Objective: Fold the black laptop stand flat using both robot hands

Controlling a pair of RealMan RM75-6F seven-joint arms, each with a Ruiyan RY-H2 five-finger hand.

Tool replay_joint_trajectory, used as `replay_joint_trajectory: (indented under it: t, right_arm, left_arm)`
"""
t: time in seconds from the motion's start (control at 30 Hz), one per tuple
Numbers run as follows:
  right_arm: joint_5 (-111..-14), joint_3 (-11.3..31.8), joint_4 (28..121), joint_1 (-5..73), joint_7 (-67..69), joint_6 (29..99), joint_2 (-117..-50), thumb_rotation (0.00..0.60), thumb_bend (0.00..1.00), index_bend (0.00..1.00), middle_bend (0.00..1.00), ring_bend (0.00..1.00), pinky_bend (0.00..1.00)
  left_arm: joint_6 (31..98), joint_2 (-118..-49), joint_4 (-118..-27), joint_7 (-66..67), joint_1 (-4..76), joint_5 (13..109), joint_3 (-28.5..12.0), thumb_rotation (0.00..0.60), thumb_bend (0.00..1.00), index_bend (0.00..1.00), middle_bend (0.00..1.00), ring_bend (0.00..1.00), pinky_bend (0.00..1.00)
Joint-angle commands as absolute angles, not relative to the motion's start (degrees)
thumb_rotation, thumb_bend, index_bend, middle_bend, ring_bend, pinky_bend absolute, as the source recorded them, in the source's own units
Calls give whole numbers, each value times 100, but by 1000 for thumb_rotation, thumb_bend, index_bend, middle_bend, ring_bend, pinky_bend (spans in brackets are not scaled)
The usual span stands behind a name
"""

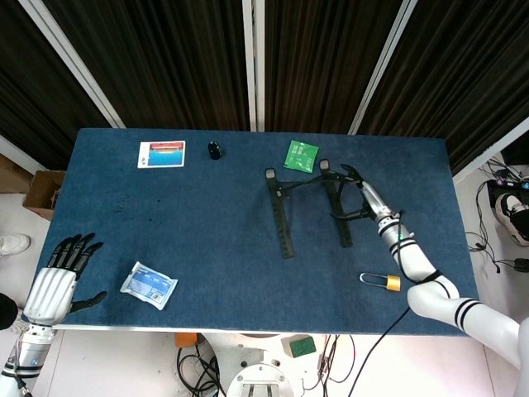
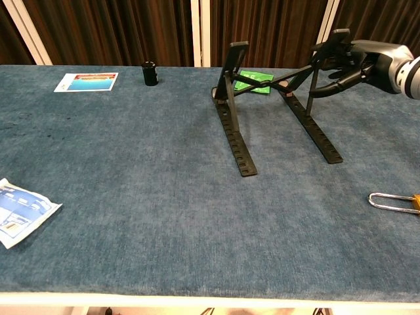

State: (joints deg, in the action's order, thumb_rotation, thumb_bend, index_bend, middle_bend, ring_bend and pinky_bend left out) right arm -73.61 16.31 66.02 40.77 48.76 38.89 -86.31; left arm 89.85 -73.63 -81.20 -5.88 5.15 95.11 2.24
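Head view: black laptop stand (image 1: 310, 207) stood unfolded right of centre on the blue desk (image 1: 207, 240), two long base rails running toward the robot, raised arms w/ cross-brace at the far end. Right hand (image 1: 357, 198) was at the stand's right upright, fingers spread around its top; whether they actually gripped it I couldn't tell from here. Left hand (image 1: 59, 277) sat at the near-left desk corner, well apart from the stand, fingers apart, holding nothing. Other bits: white-blue packet (image 1: 149, 285) near the left hand, printed card (image 1: 161, 154) and small black cap (image 1: 214, 150) along the far edge, green packet (image 1: 301, 155) just behind the stand, padlock (image 1: 381, 281) near-right.

Chest view: stand (image 2: 223, 92) seen side-on, both uprights tilted up, thin brace crossing between them. Right hand (image 2: 357, 65) was up by the top tab of the right upright, fingers on both sides of it; looked like touching or very near, not clearly clamped. Left hand not visible in this cam. Padlock (image 2: 394, 201) at right edge, packet (image 2: 23, 211) at left edge.

Handling, my guess: stiff thin metal or plastic, light, so it'd likely slide on the cloth if pushed from one side only. Hinges prob. stiff. Best hold looks like the top of each upright, one hand per side, pressing down and back together while the rails stay flat. Risk: w/ only the right hand on it, the frame twists or skates.
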Motion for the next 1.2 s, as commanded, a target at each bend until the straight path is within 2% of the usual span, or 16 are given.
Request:
replay_joint_trajectory:
  t: [0.03, 0.27, 0.73, 1.0, 1.2]
  right_arm:
    - [-8137, 1467, 7068, 4007, 6163, 3994, -8466, 600, 72, 0, 0, 0, 0]
    - [-8949, 955, 7503, 4017, 7090, 4368, -8186, 600, 73, 0, 0, 0, 0]
    - [-9508, 166, 7915, 3881, 7678, 5131, -7839, 600, 72, 0, 0, 0, 0]
    - [-9609, -164, 8106, 3368, 6393, 5960, -7406, 600, 77, 0, 11, 0, 0]
    - [-9586, -517, 8430, 3121, 5638, 5974, -7003, 600, 100, 0, 39, 0, 0]
  left_arm:
    - [8990, -7367, -8112, -592, 523, 9532, 222, 600, 107, 155, 68, 13, 88]
    - [8994, -7387, -8078, -617, 531, 9560, 227, 600, 106, 155, 68, 13, 88]
    - [9052, -7402, -7998, -695, 512, 9583, 228, 600, 107, 155, 68, 13, 88]
    - [9067, -7410, -7981, -723, 517, 9606, 229, 600, 106, 155, 68, 13, 88]
    - [9069, -7425, -7992, -713, 532, 9630, 226, 600, 106, 155, 68, 13, 88]
